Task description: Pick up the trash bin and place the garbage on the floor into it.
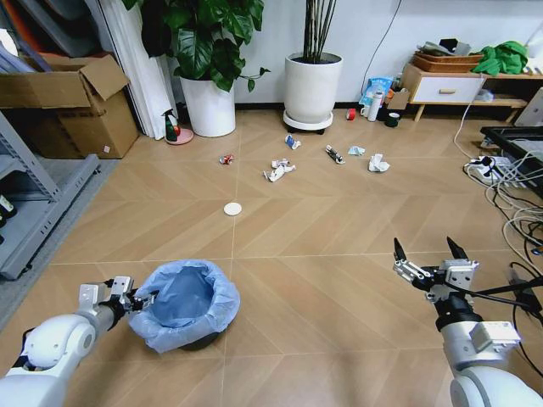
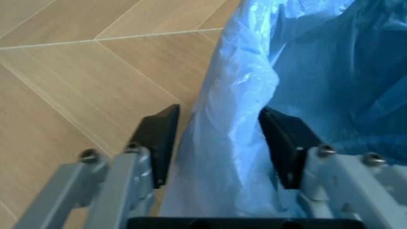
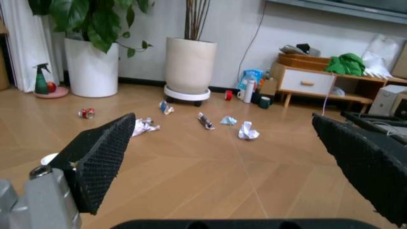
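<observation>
Bin (image 1: 188,305) sat on the floor (image 1: 322,280) near left, blue bag (image 2: 299,62) ruffled over its rim. Left gripper (image 1: 141,299) at the bin's left edge, its 2 fingers (image 2: 159,138) straddling the rim and bag, not yet closed. Right gripper (image 1: 428,251) hovered near right, spread wide, holding nothing. Garbage (image 1: 280,169) lay scattered far center; white disc (image 1: 232,209) lay nearer.
</observation>
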Robot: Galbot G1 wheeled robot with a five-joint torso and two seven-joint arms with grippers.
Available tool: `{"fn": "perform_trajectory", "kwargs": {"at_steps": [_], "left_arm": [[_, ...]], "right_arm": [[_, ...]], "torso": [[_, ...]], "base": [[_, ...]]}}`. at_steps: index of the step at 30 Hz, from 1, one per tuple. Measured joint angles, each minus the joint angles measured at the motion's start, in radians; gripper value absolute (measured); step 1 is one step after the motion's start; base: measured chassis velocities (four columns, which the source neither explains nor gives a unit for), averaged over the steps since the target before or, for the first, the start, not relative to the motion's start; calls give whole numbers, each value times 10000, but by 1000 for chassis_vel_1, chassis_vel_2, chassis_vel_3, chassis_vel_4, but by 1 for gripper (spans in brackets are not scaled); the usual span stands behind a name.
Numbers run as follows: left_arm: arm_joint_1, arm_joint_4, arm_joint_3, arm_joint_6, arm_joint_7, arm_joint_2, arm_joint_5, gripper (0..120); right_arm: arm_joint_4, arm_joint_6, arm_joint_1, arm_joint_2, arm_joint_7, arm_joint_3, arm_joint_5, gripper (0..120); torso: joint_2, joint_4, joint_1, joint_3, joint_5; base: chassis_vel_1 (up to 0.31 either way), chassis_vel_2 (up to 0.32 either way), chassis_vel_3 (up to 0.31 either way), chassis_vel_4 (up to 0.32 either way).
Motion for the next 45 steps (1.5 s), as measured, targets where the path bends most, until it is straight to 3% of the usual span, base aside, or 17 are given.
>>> {"fn": "perform_trajectory", "kwargs": {"at_steps": [1,5,8,10,12,24,26,30,32,33,36,45], "left_arm": [[-15,-7,25,-18,-8,20,-49,37],[-27,-20,60,-69,-20,31,-127,27],[-2,-29,81,-146,-35,6,-278,11],[7,-35,81,-155,-38,-4,-286,11],[100,-131,81,-297,-146,-96,-409,0],[457,-960,-331,-1055,-1121,-917,-1318,0],[670,-1528,-591,-1438,-1510,-1173,-1617,0],[774,-1847,-685,-1737,-1854,-1336,-1691,0],[1010,-2769,-854,-2449,-2945,-1815,-1563,0],[1010,-2769,-854,-2449,-2945,-1815,-1563,0],[1331,-3829,-936,-3070,-3782,-2374,-575,0],[2199,-5280,-931,-4023,-3997,-3481,1657,0]], "right_arm": [[-9,8,-1,6,1,10,7,100],[-16,10,14,13,16,18,21,100],[-15,-26,29,-2,67,31,103,100],[-13,-48,29,-5,88,32,109,100],[48,-286,21,-57,219,50,207,100],[309,-911,245,-296,569,192,758,100],[455,-1129,346,-440,696,268,1054,100],[508,-1207,419,-497,764,301,1175,100],[624,-1347,546,-579,838,358,1332,100],[624,-1347,546,-579,838,358,1332,100],[710,-1361,530,-593,836,314,1310,100],[739,-1378,456,-672,831,249,1040,100]], "torso": [[0,0,0,0,0],[0,-1,0,0,0],[0,-1,0,0,0],[0,0,0,0,1],[0,0,0,0,1],[0,0,0,0,1],[0,-1,0,0,2],[0,0,0,0,2],[0,1,0,1,0],[0,1,0,1,0],[0,0,0,0,5],[0,-1,-1,0,4]], "base": [[0,0,0,0],[0,0,0,0],[0,0,0,0],[0,0,0,0],[0,0,0,0],[0,0,0,0],[0,0,0,0],[0,0,0,0],[0,0,0,0],[0,0,0,0],[0,0,0,0],[0,0,0,0]]}}
